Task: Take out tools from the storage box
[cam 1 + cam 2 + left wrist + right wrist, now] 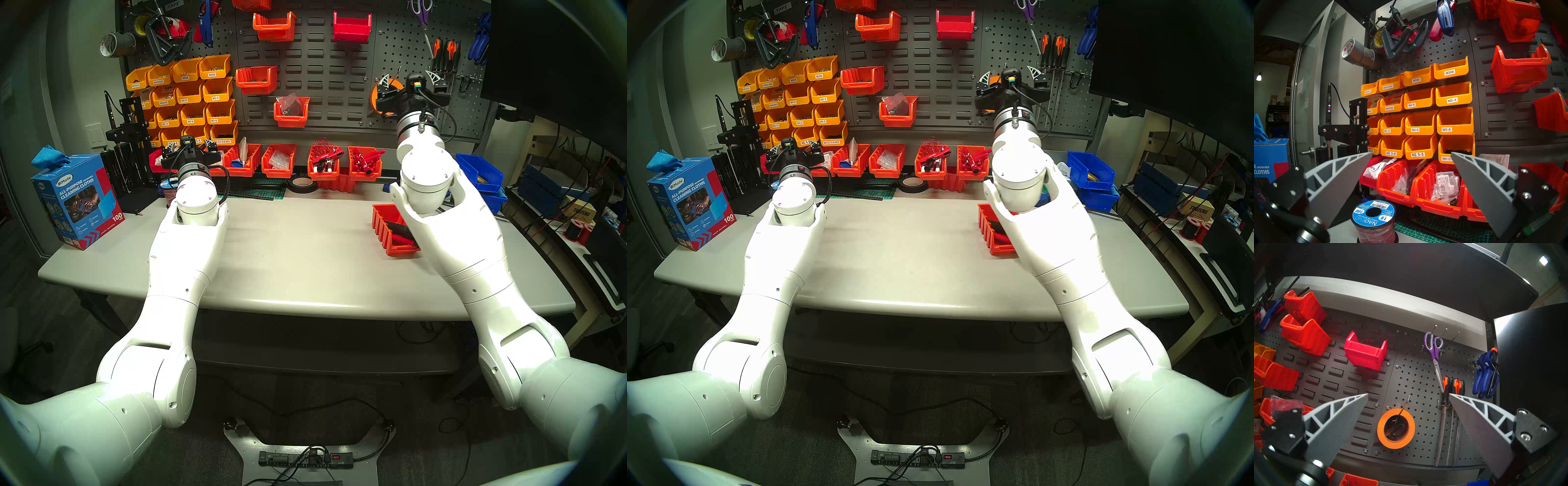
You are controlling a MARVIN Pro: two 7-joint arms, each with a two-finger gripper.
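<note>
The orange-red storage box (382, 226) sits on the grey table (288, 244) at the right, and my right forearm hides part of it; it also shows in the head stereo right view (987, 226). Inside it lie a black elongated tool (396, 225) and a red handle (403, 240); their ends are hidden. My right gripper (409, 77) is open and empty, raised high above the box and facing the pegboard (1408, 394). My left gripper (190, 144) is open and empty at the table's back left, facing the yellow bins (1411, 152).
A row of orange-red bins (278, 163) and a tape roll (302, 185) line the table's back. Blue bins (480, 173) stand at the right, a cleaning-cloth box (76, 200) at the left, and a wire spool (1373, 220) below the left gripper. A monitor (556, 51) hangs at the upper right.
</note>
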